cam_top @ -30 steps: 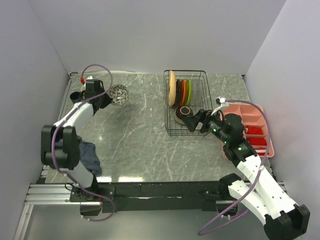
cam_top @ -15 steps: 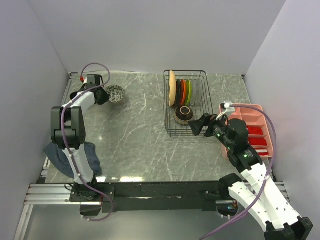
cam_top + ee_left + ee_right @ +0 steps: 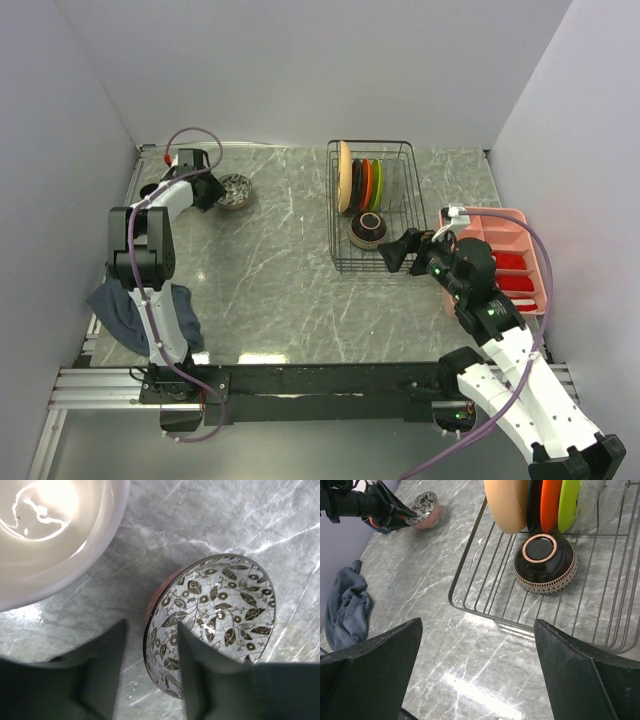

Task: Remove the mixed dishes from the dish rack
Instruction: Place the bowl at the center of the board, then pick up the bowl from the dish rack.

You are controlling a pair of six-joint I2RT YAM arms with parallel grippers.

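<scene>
Right gripper: jaws wide, empty | brown bowl upturned in rack, just ahead, upper middle of your wrist view | left gripper: part-open astride patterned bowl, upper left

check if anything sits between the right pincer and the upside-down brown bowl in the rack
Only the low wire wall of the dish rack runs between the open right pincer and the brown bowl. Nothing covers the bowl from above; the plates stand behind it.
</scene>
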